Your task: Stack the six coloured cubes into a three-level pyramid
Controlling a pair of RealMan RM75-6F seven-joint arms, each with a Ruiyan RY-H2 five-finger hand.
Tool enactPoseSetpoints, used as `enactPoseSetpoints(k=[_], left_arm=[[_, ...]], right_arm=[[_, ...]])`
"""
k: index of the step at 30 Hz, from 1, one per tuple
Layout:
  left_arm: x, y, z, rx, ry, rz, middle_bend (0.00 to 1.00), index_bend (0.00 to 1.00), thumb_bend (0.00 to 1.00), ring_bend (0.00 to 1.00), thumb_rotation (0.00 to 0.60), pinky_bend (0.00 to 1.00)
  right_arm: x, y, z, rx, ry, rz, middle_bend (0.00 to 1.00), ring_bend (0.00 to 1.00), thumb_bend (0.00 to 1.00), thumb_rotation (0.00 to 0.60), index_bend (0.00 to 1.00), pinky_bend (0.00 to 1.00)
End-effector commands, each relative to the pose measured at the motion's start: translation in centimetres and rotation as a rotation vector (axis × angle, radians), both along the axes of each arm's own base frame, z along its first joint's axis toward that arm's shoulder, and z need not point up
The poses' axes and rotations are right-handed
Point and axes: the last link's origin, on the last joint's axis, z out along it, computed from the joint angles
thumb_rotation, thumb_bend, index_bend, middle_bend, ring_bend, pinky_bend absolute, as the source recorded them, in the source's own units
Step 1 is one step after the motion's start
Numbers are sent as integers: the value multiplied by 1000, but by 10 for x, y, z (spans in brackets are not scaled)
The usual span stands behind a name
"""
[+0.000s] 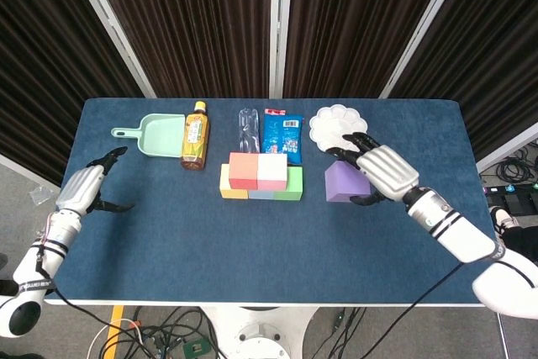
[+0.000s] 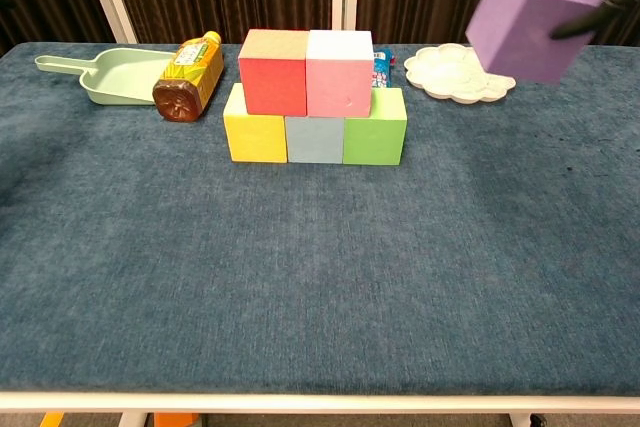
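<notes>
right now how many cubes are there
6: yellow, blue and green in the bottom row, red and pink on top, purple lifted by the right hand.

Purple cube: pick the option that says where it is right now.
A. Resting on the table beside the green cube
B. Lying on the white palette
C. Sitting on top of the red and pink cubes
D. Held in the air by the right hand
D. The purple cube hangs well clear of the table in the chest view, and the head view shows the right hand gripping it.
</notes>
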Motion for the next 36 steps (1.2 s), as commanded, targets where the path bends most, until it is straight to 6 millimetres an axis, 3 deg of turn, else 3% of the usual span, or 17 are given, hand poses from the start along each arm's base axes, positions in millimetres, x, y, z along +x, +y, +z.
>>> enactPoseSetpoints(k=[1, 8, 14, 27, 36], left_arm=[[0, -1, -1, -5, 3, 1, 68, 0, 95, 131, 600, 136], [-1, -3, -1, -9, 2, 8, 68, 0, 95, 131, 600, 136], [-2, -3, 1, -7, 1, 10, 68, 0, 95, 131, 600, 137], [-7, -3, -3, 12, 39, -6, 68, 0, 95, 131, 600, 136], [-16, -5, -19, 97, 273, -131, 68, 0, 95, 131, 600, 135]], right_arm=[[39, -15, 0, 36, -13, -7, 402, 33, 145, 600, 133, 0], [88, -35, -18, 66, -3, 18, 394, 33, 145, 600, 128, 0], [118, -48, -32, 60, 21, 37, 394, 33, 143, 600, 128, 0], [155, -61, -77, 44, 76, 27, 390, 33, 139, 600, 128, 0], [173, -63, -94, 23, 98, 24, 388, 33, 137, 600, 128, 0]])
